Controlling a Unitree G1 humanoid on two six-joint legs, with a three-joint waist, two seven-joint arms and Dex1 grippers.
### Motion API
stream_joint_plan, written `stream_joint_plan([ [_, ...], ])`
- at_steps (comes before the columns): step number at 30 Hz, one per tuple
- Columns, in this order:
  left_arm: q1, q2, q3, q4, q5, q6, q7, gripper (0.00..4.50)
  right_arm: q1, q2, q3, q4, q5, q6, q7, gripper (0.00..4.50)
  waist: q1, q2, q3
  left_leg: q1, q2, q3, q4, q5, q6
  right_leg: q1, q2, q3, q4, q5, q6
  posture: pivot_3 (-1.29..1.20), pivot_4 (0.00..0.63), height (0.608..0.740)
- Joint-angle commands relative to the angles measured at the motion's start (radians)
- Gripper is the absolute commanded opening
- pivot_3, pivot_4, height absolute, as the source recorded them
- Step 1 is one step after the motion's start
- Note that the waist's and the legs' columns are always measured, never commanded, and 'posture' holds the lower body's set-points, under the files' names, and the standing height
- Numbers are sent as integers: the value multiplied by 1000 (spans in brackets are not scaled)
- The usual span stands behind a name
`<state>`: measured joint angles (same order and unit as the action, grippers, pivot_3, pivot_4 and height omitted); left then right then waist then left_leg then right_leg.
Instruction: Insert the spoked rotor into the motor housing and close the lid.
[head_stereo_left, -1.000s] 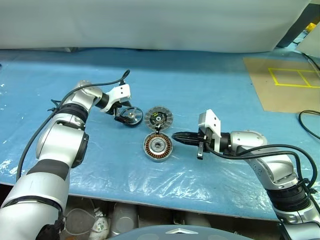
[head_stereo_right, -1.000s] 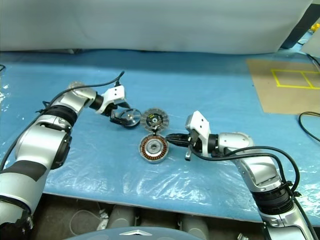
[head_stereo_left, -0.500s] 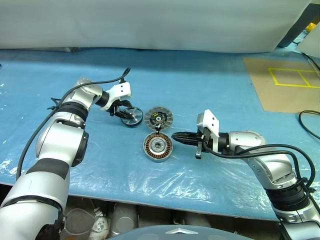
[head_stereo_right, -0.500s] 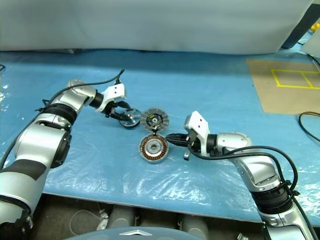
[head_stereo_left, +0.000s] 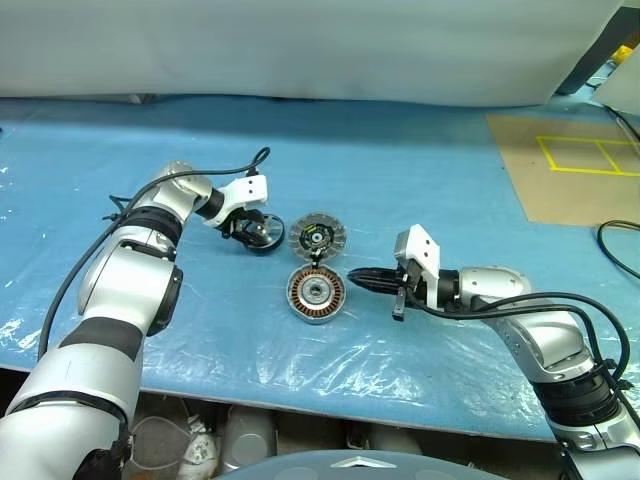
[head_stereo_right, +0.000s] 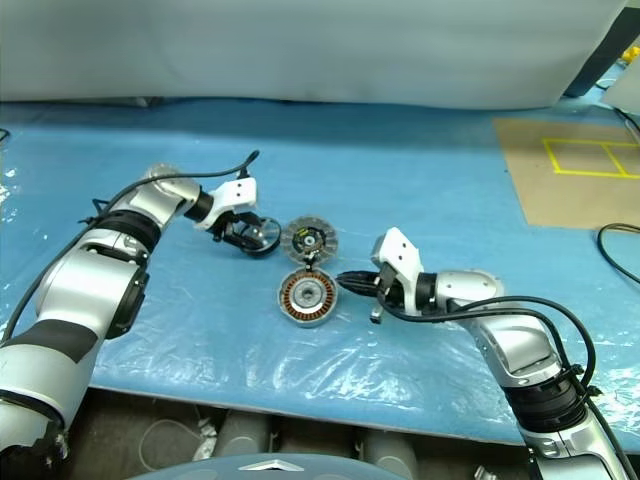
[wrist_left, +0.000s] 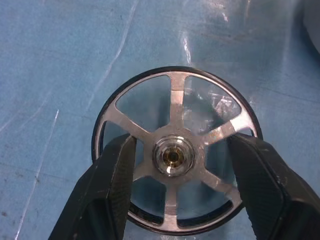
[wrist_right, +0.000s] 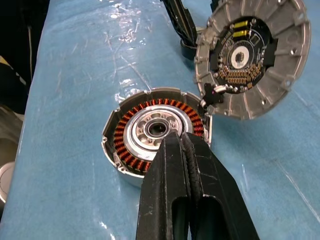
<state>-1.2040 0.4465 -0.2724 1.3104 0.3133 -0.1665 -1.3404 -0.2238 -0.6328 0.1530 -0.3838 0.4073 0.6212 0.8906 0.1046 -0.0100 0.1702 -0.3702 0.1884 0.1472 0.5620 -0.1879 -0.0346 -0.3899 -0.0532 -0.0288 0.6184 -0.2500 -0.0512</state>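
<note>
Since a second ago, the left hand (head_stereo_left: 252, 232) has been closing in from wide open, and now its two black fingers (wrist_left: 112, 190) are still part open over the spoked rotor (wrist_left: 174, 153). The left arm has shifted only a little, and the three discs are lying in the same places as before.

On the left, the spoked rotor is sitting on the blue tabletop (head_stereo_left: 400, 160), and the left hand is closing over its spokes. The shiny spokes and hub are facing up toward the wrist camera.

Just to the right of the rotor, the lid (head_stereo_left: 317, 237) is lying with its ribbed side and black centre facing up. Right below it, closer to the robot, the motor housing (head_stereo_left: 316, 293) is lying flat, showing its copper ring. The lid and the housing are sitting edge to edge.

Farther right, the right hand (head_stereo_left: 354, 277) is staying squeezed tight with nothing in it. Its tips are pointing at the housing and hovering just beside its rim.
</note>
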Motion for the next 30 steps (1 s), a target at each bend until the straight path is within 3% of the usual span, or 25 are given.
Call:
stream_joint_plan([
  [1, 7, 15, -13, -6, 19, -13, 11, 2989, 5, 6, 4, -12, -6, -31, 0, 0, 0, 0, 0, 0, 0, 0, 0, 0, 0, 0, 0, 0, 0, 0, 0, 0, 150, 740],
  [8, 14, 1, -16, -10, 21, -25, -8, 2989, 12, 4, 1, -7, -14, -45, 6, 0, 0, 0, 0, 0, 0, 0, 0, 0, 0, 0, 0, 0, 0, 0, 0, 0, 150, 740],
  [17, 27, 4, -11, -14, 16, -37, -29, 1369, 11, -4, -4, -12, -8, -90, 41, 0, 3, 0, 0, 4, 0, 0, 0, 0, 0, 3, -1, 0, 0, 0, 0, 0, 150, 740],
  [30, 59, -4, -9, -25, 12, -68, -32, 1340, -4, 4, -2, -3, -6, -69, 36, 0, 17, 1, -1, 4, 0, 1, 0, 0, 1, 4, -2, 0, -1, -2, -4, 0, 150, 740],
])
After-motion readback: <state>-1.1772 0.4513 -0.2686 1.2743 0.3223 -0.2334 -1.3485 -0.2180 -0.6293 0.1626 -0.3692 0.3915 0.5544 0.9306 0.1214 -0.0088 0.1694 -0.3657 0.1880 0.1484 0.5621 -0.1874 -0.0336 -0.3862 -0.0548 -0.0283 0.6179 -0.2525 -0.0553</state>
